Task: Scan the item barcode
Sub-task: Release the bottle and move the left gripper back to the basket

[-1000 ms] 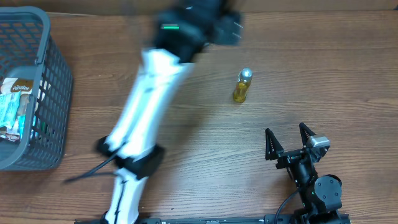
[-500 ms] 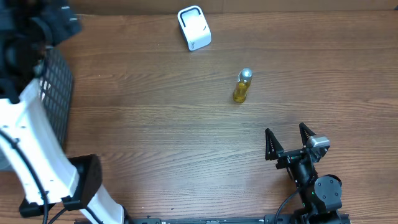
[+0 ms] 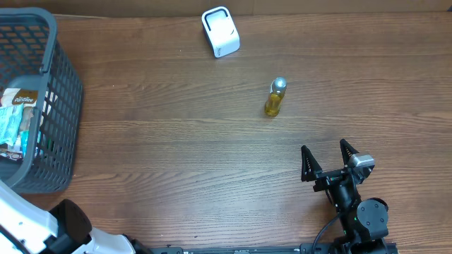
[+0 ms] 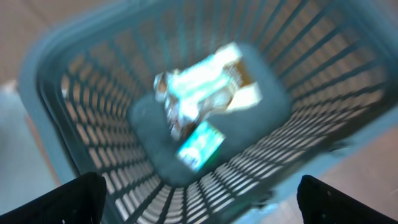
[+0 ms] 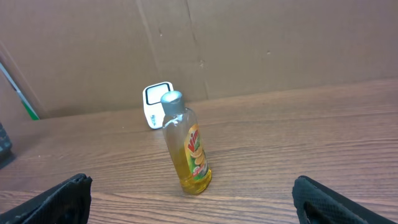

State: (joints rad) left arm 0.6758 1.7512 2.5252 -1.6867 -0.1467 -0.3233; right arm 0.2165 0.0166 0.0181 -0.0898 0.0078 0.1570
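The bottle (image 3: 275, 98) stands upright right of centre on the desk (image 3: 176, 141), well apart from the scanner (image 3: 221, 32) at top centre. The left jaws and right jaws are wide apart, empty. Tall and narrow, the bottle may topple if clipped, or reach the scanner with its barcode turned away.

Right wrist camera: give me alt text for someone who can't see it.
A small bottle of yellow liquid with a silver cap stands upright on a wooden table, a white scanner behind it by a cardboard wall. The open right gripper frames the bottom corners.
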